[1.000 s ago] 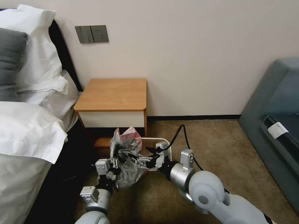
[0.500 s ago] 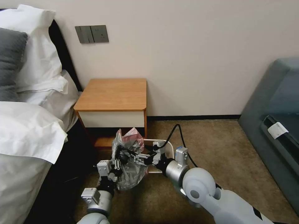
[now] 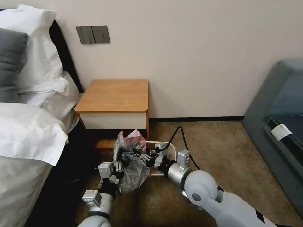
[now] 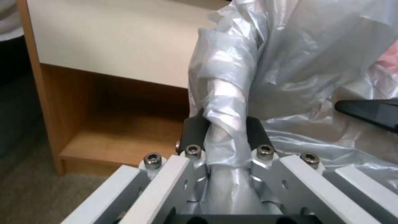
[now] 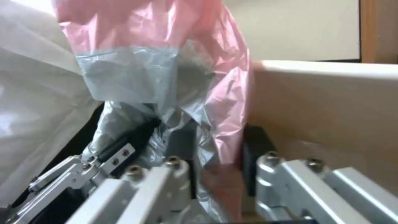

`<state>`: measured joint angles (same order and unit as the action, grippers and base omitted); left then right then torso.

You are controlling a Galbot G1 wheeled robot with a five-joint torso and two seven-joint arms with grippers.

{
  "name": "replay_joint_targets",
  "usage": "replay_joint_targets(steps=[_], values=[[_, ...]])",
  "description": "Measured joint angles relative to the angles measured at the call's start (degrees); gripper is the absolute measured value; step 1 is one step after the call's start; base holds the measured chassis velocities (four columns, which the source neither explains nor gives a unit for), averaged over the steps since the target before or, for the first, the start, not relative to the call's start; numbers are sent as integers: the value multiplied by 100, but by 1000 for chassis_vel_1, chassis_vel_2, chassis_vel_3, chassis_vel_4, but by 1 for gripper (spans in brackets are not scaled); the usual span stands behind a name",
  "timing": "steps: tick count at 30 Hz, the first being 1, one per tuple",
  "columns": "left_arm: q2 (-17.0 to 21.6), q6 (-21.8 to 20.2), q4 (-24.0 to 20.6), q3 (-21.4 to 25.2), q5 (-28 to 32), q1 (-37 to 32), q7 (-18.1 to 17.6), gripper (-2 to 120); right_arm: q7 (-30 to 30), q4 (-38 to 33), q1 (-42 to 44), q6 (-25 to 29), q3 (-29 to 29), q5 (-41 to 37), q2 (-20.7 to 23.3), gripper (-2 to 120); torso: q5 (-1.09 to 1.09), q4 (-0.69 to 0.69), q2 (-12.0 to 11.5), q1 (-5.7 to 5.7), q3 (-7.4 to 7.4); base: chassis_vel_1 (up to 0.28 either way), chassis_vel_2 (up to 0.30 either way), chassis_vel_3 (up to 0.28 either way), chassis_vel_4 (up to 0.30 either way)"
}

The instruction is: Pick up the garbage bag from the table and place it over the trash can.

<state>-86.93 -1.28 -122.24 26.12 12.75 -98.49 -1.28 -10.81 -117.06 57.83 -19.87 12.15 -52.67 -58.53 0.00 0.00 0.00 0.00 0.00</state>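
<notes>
Head view: the thin, crinkly, translucent grey plastic garbage bag with its pinkish-red edge [image 3: 131, 164] hangs bunched low over the carpet, at about 6 o'clock of the small orange-brown wooden nightstand table with a white drawer front [image 3: 115, 94], its top bare. The left gripper [image 3: 117, 164] holds the bag at its 9 o'clock side; the right gripper [image 3: 143, 155] reaches in from 3 o'clock. Behind the bag, at its 2 o'clock, the cream-beige rectangular plastic trash can [image 3: 172, 150] shows a strip of rolled rim.

Left wrist view: the left gripper [image 4: 226, 132] has its black pads pressed on a twisted rope of grey film, the garbage bag [image 4: 290, 62] billowing beyond it.

Right wrist view: the right gripper [image 5: 215, 146] is closing on a fold of pink-and-grey film of the garbage bag [image 5: 166, 62], just beside the trash can [image 5: 323, 99] wall.

Judgement: the film looks nearly weightless, limp and slippery, apt to stretch or tear if pulled hard. The best holds are likely on the pink mouth edge, at opposite sides, so that spreading them opens it over the rim.
</notes>
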Motion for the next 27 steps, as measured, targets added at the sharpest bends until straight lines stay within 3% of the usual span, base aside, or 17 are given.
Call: replay_joint_targets(steps=[5, 16, 27], values=[[-7, -4, 36, 1, 0, 17, -19, 8, 18, 3, -1, 24, 3, 74, 2, 0, 0, 0, 0, 0, 0, 0, 0, 0, 0], [12, 2, 145, 58, 12, 46, -27, 8, 53, -90, 42, 78, -138, 171, 114, 0, 0, 0, 0, 0, 0, 0, 0, 0, 0], [61, 51, 243, 93, 22, 48, -34, 7, 167, -217, 133, 186, -733, 198, 459, 0, 0, 0, 0, 0, 0, 0, 0, 0, 0]])
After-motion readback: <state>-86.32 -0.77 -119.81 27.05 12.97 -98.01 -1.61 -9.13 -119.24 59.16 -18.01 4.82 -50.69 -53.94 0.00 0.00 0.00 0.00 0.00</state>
